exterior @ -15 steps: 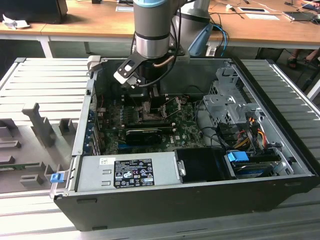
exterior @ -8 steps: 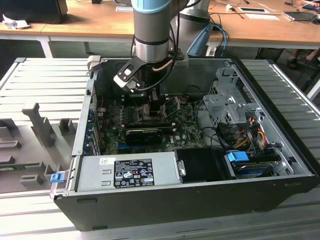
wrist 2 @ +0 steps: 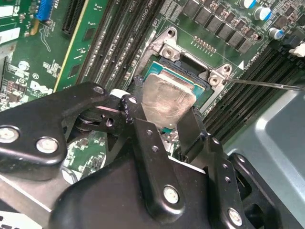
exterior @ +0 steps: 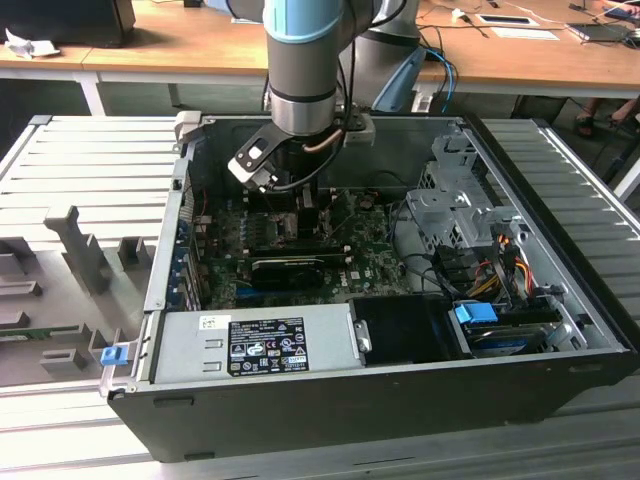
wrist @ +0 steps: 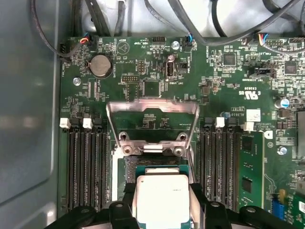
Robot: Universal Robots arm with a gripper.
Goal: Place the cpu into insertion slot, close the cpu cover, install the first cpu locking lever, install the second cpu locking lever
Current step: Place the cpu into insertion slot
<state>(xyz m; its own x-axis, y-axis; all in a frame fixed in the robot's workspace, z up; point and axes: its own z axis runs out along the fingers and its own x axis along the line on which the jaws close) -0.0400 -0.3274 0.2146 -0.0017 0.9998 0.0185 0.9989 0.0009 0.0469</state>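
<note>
You see arm (exterior: 305, 70) reaching down into open computer case (exterior: 560, 330). In second wrist view, fingers (wrist 2: 143, 136) are closed on cpu (wrist 2: 167, 98), pinching two opposite edges. Cpu sits right over insertion slot (wrist 2: 190, 67) in green board (wrist 2: 28, 71), slightly tilted; can't tell if seated. In first wrist view, cpu cover (wrist: 152, 103) is flipped open, standing up just past slot. Thin wire lever (wrist 2: 267, 85) sticks out sideways from slot corner.

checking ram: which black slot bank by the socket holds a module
The bank farther from the grey case wall; a green module stands at its outer edge, the other bank is bare.
</note>
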